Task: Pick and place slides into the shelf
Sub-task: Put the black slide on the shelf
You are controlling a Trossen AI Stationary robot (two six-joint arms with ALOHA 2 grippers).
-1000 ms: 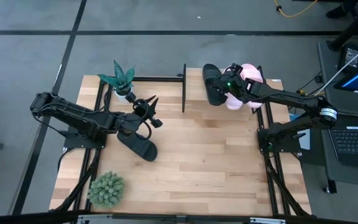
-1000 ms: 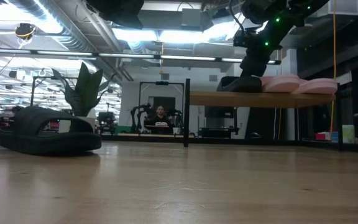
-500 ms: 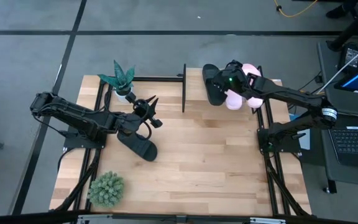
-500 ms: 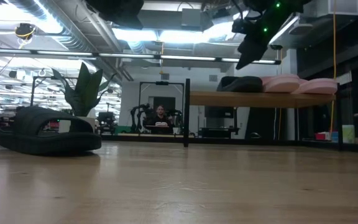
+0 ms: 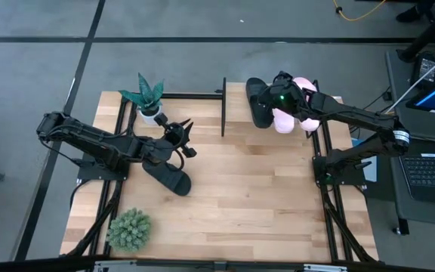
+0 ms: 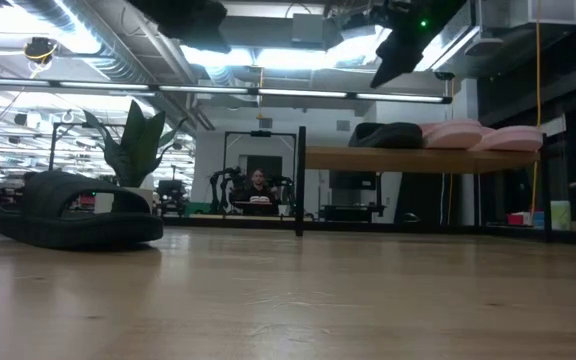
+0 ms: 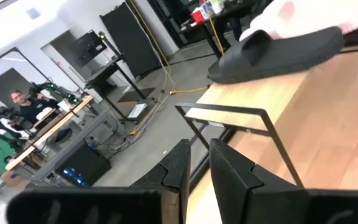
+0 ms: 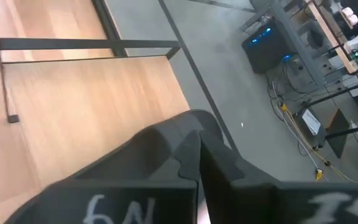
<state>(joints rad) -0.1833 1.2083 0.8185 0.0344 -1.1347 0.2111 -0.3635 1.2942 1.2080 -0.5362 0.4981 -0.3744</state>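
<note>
Three slides rest sole-down on the shelf [image 5: 236, 97] at the table's far right: a black one [image 5: 257, 103] and two pale pink ones [image 5: 294, 106]. In the low view they sit side by side on the raised board [image 6: 368, 158]. My right gripper [image 5: 280, 89] hangs shut above the black slide [image 6: 393, 134], clear of it, with nothing between its fingers [image 8: 185, 149]. A second black slide [image 5: 168, 177] lies sole-down on the tabletop at the left. My left gripper [image 5: 187, 136] hovers just beyond that slide's far end, its fingers [image 7: 179, 168] a narrow gap apart and holding nothing.
A potted plant [image 5: 148, 97] stands at the far left beside my left gripper. A spiky green plant [image 5: 131, 229] sits at the near left corner. The shelf's black post [image 5: 223, 106] rises mid-table. A laptop [image 5: 433, 170] sits off the right edge.
My right gripper has risen straight up from the black slide on the shelf and now hangs well clear of it. The slide stays where it was on the board.
</note>
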